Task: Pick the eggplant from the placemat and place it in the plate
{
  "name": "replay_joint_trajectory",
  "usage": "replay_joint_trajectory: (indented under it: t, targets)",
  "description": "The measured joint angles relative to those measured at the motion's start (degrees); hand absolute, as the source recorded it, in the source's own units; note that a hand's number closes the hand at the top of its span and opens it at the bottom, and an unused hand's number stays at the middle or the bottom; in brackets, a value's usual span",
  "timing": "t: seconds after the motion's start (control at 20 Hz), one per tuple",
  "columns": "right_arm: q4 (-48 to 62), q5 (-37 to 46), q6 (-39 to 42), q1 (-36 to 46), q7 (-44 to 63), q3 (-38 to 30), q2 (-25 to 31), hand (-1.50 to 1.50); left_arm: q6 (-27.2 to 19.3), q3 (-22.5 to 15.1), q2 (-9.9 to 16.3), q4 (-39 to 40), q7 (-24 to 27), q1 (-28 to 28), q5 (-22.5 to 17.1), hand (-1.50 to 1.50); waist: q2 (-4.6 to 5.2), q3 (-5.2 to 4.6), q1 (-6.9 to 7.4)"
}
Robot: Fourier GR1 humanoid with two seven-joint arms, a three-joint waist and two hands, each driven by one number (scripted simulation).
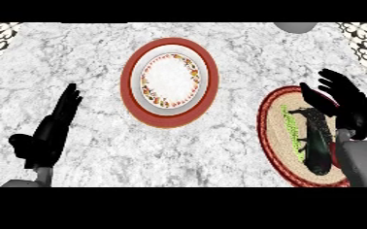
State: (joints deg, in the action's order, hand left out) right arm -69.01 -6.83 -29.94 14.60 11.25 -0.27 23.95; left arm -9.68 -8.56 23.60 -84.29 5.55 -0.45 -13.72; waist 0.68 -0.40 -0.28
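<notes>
Over at the left, black left hand (pixel 50 126) resting open, fingers up, on the white marbled table (pixel 86 68); mid-table, white round plate with a flowered rim on a red charger (pixel 170 81), waiting. At the right, black right hand (pixel 337 99) spread open above the dark glossy eggplant (pixel 317 148), lying on the round woven red-edged placemat (pixel 276 126) — nothing gripped yet. Risk judged from here: closing off-centre on that slick, tapered skin, sending it rolling off the mat.

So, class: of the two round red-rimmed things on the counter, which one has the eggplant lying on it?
The woven placemat at the right, under the right hand; the eggplant lies on it. The plate holds nothing.
</notes>
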Motion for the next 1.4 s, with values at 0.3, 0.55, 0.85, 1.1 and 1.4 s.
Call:
replay_joint_trajectory:
  t: [0.3,0.55,0.85,1.1,1.4]
  targets:
    - [-5.25,13.68,-17.62,-3.77,5.02,7.48,-6.15,-1.5,1.42,-0.49,-1.88,4.94,2.47,-0.9,1.1,0.0,-0.63,0.2,-0.26]
    - [-12.31,27.78,-21.69,-6.68,20.64,12.26,-3.43,-1.5,2.28,0.16,-2.36,7.39,3.88,-1.32,1.7,0.0,-0.88,0.17,-0.51]
    - [-20.13,37.07,-11.26,-9.7,39.79,14.25,2.6,-1.5,2.77,0.92,-1.8,6.48,2.6,-1.6,1.5,0.0,-1.11,0.08,-0.81]
    - [-25.49,35.18,1.79,-9.96,50.49,16.1,7.0,-1.5,3.05,0.82,-2.4,7.19,3.52,-1.33,1.84,0.0,-1.0,0.1,-0.5]
    - [-30.64,29.22,10.52,-9.76,56.12,14.85,10.14,-1.5,3.93,1.08,-2.54,7.41,3.55,-1.74,2.06,0.0,-0.87,0.24,-0.11]
